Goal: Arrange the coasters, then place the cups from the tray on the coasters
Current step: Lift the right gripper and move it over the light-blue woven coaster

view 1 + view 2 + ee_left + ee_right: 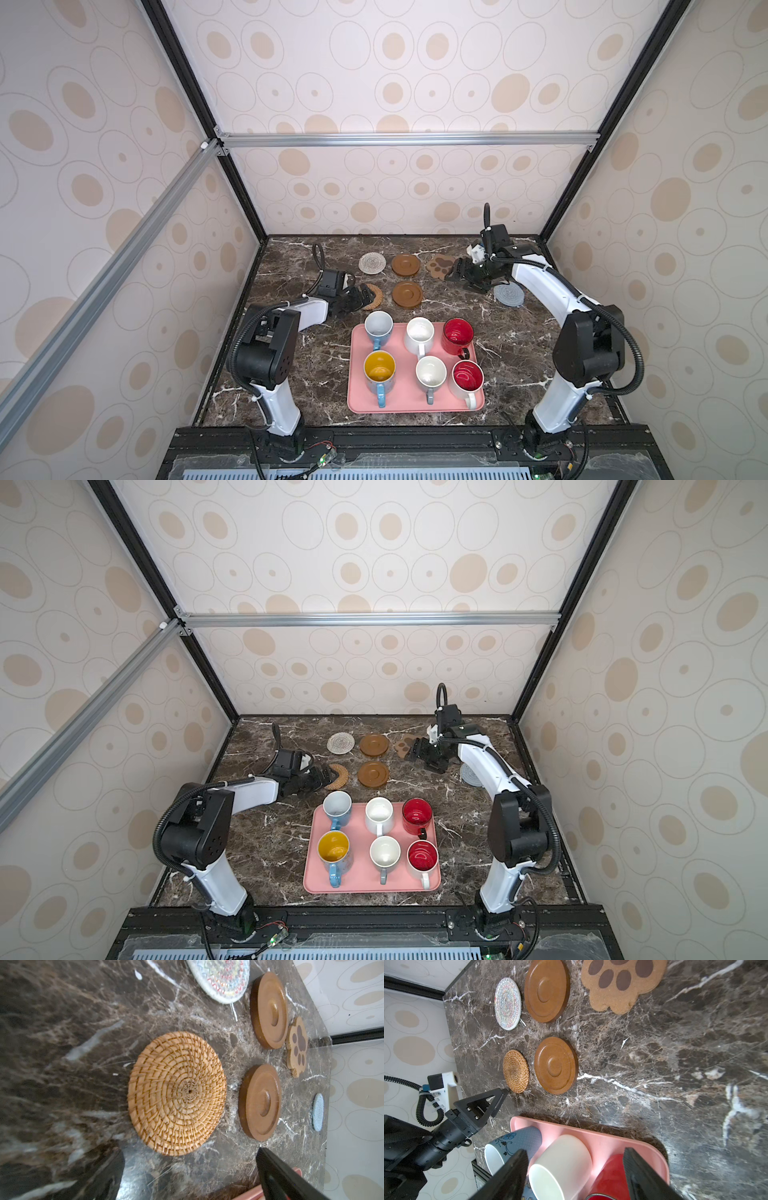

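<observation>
We see a dark marble tabletop [519, 374] closed in by walls [415, 187] papered with beige ovals. Our left gripper [360, 296] hangs spread wide over the rattan coaster [378, 297]. The right gripper [456, 272], also parted and empty, sits near the paw coaster [438, 265]. All six cups [419, 332] stand on the pink tray [405, 390] at the front.

In both top views the left gripper [360, 296] hides half the rattan coaster [377, 297], the right gripper [454, 271] part of the paw coaster [438, 265].
</observation>
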`<state>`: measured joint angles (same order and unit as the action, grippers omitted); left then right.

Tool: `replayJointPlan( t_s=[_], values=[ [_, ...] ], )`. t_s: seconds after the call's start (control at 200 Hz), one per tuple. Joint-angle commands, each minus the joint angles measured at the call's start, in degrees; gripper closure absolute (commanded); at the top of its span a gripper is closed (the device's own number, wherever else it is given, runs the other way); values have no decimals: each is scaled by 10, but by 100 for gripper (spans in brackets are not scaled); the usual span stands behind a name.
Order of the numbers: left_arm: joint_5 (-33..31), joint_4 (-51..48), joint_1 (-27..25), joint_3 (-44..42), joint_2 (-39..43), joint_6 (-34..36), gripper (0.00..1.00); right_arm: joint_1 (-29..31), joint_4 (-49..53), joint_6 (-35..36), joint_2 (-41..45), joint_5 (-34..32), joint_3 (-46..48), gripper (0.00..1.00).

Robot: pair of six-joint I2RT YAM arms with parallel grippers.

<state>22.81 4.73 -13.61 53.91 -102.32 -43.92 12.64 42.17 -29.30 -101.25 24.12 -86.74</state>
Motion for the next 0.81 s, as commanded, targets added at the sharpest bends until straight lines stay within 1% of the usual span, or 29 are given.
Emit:
replayJointPlan(
  t_s=[0.0,0.395,0.8],
  values=[
    [12,11,0,20,-14,11,0,-4,-6,-5,18,-3,15,24],
    [29,20,0,25,-30,8,0,-7,-21,-15,25,0,31,24],
    [38,24,-15,33,-41,11,0,-9,-26,-18,29,-2,44,24]
  ],
)
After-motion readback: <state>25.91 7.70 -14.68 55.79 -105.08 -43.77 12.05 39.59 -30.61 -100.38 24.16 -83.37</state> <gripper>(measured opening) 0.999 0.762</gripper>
